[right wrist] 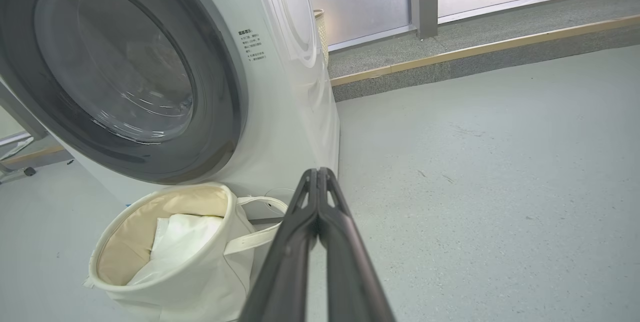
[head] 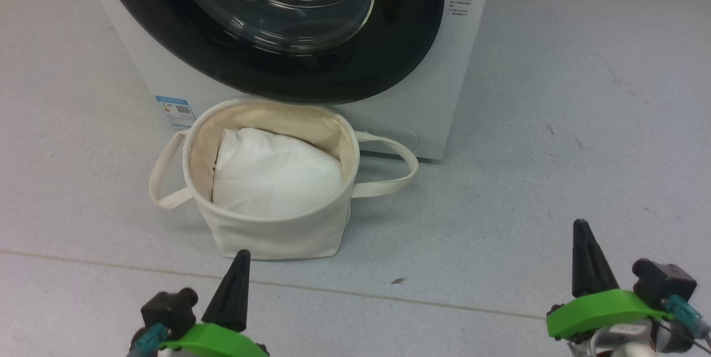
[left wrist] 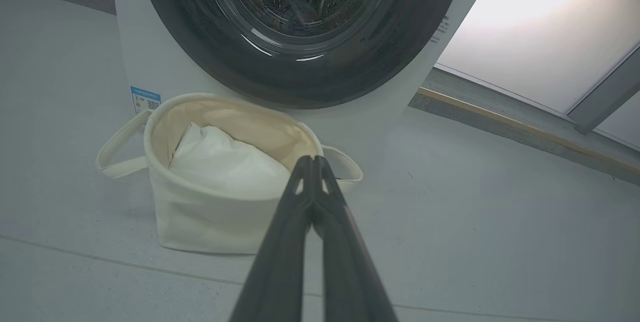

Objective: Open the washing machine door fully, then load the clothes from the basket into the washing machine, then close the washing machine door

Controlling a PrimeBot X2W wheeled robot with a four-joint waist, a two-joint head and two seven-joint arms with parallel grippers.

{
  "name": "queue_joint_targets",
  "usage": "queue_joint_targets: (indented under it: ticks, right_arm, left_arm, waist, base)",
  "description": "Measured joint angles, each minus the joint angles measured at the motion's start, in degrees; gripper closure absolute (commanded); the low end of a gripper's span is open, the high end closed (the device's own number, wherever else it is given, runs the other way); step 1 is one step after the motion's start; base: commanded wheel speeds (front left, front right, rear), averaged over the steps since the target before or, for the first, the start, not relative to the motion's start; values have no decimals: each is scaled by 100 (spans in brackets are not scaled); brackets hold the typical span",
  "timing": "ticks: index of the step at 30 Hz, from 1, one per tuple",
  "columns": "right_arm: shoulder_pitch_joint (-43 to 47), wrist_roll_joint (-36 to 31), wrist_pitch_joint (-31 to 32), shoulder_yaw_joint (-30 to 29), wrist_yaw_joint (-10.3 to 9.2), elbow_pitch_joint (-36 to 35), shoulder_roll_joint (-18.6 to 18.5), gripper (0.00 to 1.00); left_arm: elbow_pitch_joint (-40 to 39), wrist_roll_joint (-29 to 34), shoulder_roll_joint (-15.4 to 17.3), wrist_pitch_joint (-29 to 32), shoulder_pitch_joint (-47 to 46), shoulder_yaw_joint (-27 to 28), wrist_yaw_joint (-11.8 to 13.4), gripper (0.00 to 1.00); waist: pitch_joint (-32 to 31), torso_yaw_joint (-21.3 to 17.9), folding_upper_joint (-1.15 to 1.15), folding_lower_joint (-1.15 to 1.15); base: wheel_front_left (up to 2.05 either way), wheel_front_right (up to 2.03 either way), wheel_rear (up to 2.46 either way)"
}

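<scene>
Both arms are being held low. The left gripper (head: 242,260) is sitting at the lower left of the head view and the right gripper (head: 581,232) at the lower right. Each pair of dark tapered fingers is pressed together, gripping nothing. The smooth white washing machine (head: 439,96) is occupying the upper centre, its door (head: 266,76), a glossy black rim around bulging glass, lying flush. The basket (head: 278,235), soft cream canvas with loop handles, is standing directly above the left fingers, apart from them, containing a white pad (head: 272,176).
</scene>
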Motion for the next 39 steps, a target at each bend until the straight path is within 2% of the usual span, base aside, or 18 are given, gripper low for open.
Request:
queue_joint_targets:
  ticks: [7, 39]
  right_arm:
    - [-1, 478, 99, -4, 0, 0, 0, 100]
    - [-1, 2571, 595, -116, -1, -1, -18, 100]
  left_arm:
    - [-15, -447, 0, 118, 1, 55, -44, 100]
    - [-189, -2444, 0, 622, 8, 404, -148, 100]
  waist:
    - [-14, -1, 0, -10]
    - [-135, -3, 0, -11]
  base:
    - [0, 0, 0]
    - [0, 0, 0]
